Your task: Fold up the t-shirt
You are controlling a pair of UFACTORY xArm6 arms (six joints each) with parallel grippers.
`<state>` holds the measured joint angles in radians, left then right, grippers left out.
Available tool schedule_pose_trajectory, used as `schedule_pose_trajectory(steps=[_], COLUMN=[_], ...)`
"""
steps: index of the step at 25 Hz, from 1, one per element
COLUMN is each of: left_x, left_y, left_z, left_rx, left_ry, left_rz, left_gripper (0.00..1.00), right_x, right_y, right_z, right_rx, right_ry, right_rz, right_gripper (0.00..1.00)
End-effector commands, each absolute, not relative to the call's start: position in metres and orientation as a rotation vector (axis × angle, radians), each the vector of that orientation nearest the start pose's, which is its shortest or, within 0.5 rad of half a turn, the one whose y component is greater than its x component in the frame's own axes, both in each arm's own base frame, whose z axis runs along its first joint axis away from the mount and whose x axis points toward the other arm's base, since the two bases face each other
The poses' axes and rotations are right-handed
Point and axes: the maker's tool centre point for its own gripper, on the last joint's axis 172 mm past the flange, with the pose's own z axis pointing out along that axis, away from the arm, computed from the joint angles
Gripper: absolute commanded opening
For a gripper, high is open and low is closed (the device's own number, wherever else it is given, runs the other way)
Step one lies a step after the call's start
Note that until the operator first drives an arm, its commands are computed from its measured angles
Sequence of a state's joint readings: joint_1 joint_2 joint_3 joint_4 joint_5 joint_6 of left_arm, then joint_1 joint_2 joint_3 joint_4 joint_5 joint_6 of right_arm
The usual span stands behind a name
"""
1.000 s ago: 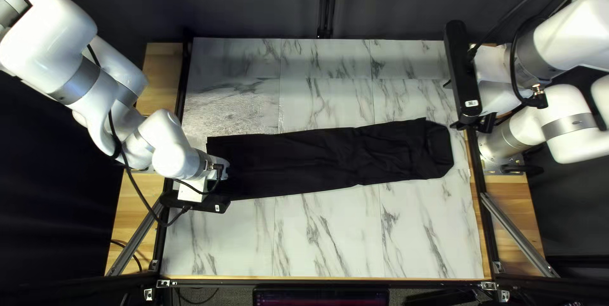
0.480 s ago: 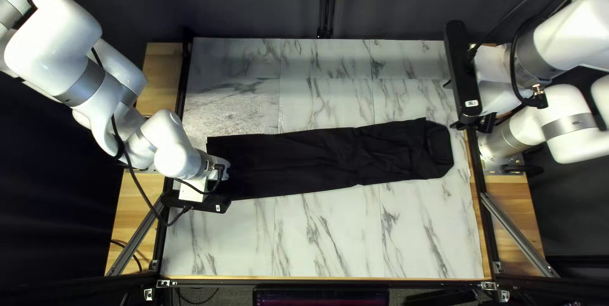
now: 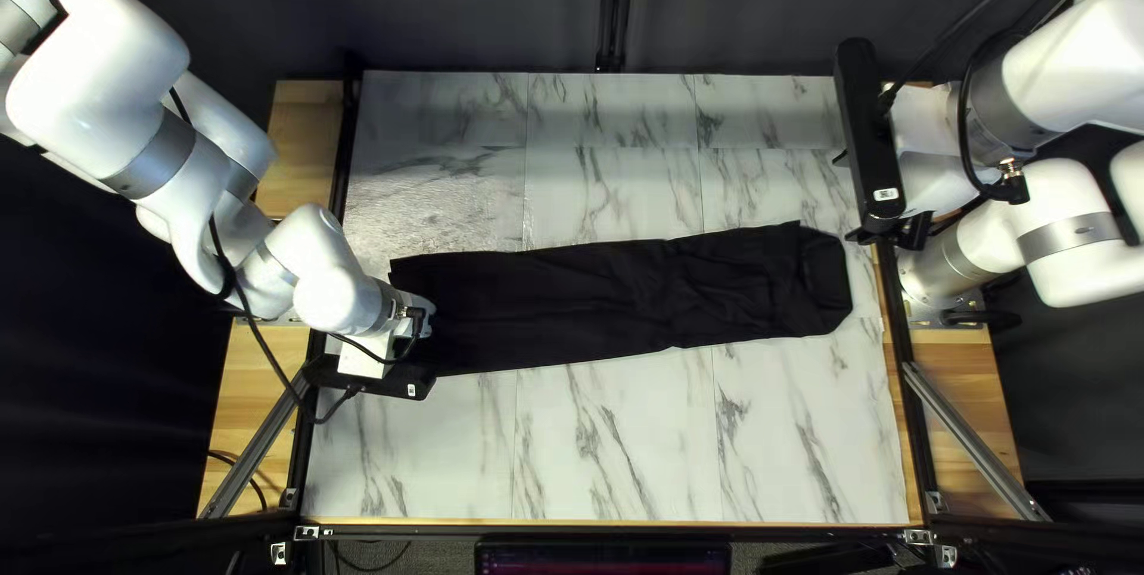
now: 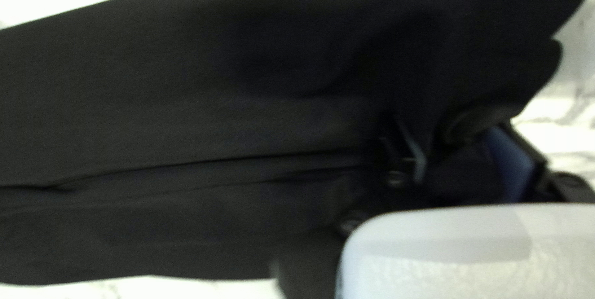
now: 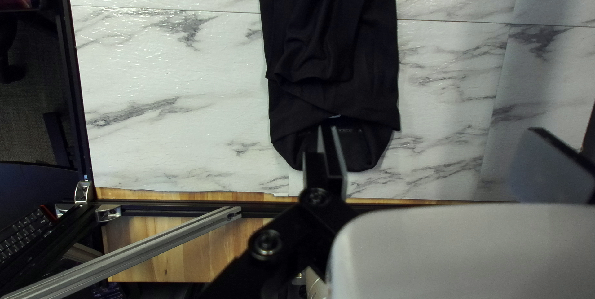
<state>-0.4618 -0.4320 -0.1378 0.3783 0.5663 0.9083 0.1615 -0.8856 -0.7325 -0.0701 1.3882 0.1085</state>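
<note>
Black t-shirt [image 3: 596, 303] lies in a long strip from nine o'clock to three in the top left view. Left gripper [image 4: 452, 130] stands partly open at the nine o'clock end; right gripper [image 5: 434, 130], wide open, waits near two. Lengthwise folding looks done; next, pinch that nine o'clock end and carry it toward three.

The robot's left arm [image 3: 322, 277] reaches out low, its last joints angling down to the left hand [image 3: 396, 346], which points at the desk [image 3: 620, 444], its fingers [image 4: 514, 166] standing somewhat apart. Across from it, the right arm [image 3: 1061, 63] is folded back by its base, white links bent behind the right hand [image 3: 860, 199], whose fingers [image 5: 334, 150] are spread wide, nothing between them.
</note>
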Motion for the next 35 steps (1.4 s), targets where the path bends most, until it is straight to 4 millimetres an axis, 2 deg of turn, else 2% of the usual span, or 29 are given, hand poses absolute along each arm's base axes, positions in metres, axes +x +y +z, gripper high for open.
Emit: schedule_pose_trajectory(steps=[1, 9, 16, 21, 27, 33, 35], left_x=[0.27, 0.302, 0.327, 0.356, 0.396, 0.432, 0.45], left_y=[-0.095, -0.093, -0.08, -0.071, -0.056, -0.05, -0.045], left_z=[0.062, 0.077, 0.074, 0.075, 0.088, 0.103, 0.107], left_rx=[-1.912, -1.848, -1.811, -1.776, -1.714, -1.646, -1.617], left_ry=[2.187, 2.179, 2.197, 2.218, 2.239, 2.253, 2.263], left_rz=[0.069, 0.05, 0.029, 0.019, 0.011, 0.002, -0.004], left_gripper=[0.0, 0.0, 0.0, 0.0, 0.0, 0.0, 0.0], right_x=[0.286, 0.286, 0.286, 0.286, 0.286, 0.286, 0.286], right_y=[0.029, 0.029, 0.029, 0.029, 0.029, 0.029, 0.029], right_z=[0.338, 0.338, 0.338, 0.338, 0.338, 0.338, 0.338], right_rx=[-3.156, -3.156, -3.156, -3.156, -3.156, -3.156, -3.156], right_ry=[-0.091, -0.091, -0.091, -0.091, -0.091, -0.091, -0.091], right_rz=[-0.376, -0.376, -0.376, -0.376, -0.376, -0.376, -0.376], right_gripper=[1.0, 1.0, 1.0, 1.0, 1.0, 1.0, 1.0])
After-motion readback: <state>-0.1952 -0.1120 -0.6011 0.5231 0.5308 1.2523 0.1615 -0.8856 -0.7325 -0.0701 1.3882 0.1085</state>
